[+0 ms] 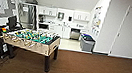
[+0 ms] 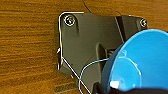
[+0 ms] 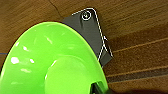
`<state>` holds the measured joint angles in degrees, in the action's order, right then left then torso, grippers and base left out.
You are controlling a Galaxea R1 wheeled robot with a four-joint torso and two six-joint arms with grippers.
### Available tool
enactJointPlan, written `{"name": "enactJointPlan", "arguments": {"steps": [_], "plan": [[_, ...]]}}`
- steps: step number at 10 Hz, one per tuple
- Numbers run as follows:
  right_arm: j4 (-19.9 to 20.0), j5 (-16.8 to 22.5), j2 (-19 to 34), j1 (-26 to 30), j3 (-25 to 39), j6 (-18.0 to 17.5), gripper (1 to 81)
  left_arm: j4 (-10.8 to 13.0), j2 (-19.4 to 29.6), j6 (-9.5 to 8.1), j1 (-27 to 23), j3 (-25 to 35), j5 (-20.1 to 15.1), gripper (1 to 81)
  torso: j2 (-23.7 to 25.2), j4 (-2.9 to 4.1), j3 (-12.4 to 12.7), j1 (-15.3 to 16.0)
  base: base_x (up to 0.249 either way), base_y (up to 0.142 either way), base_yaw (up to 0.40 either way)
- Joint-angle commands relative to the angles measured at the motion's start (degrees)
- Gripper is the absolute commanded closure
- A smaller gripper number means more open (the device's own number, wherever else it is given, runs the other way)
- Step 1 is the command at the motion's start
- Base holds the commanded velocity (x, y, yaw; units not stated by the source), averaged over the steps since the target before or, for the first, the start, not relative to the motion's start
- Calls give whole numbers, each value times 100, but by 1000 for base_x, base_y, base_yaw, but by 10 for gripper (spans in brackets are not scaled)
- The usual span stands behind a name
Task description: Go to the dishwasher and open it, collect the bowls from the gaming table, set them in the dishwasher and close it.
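blue bowl (image 2: 140, 62) is seen tipped on edge, green bowl (image 3: 50, 60) likewise, both cut off at frame edges; jaw states cannot be told; dishwasher (image 1: 75, 34) faces forward at upper centre

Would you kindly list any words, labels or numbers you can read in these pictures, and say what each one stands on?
None can be read.
Grey notice board with papers: print too blurred.
Posters on the white side wall: too blurred.
Bright blue plastic bowl: no lettering seen.
Light green plastic bowl: no lettering seen.
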<state>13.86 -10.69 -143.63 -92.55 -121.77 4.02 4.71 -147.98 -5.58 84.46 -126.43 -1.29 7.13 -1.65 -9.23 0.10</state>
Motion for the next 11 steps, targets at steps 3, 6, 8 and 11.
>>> {"name": "enactJointPlan", "arguments": {"steps": [3,6,8,11], "plan": [[-68,331,209,206,32,20,811,48,172,49,-293,39,-301,811,0,0,0,-5,184,0,0],[-68,331,209,205,32,20,811,48,154,49,-293,30,-301,811,0,0,0,-2,184,0,0],[-68,331,209,197,32,28,811,57,154,49,-293,30,-301,811,0,0,0,-5,183,0,0],[-68,331,209,197,32,28,811,66,137,49,-293,31,-301,811,2,0,0,-5,184,0,0]]}}
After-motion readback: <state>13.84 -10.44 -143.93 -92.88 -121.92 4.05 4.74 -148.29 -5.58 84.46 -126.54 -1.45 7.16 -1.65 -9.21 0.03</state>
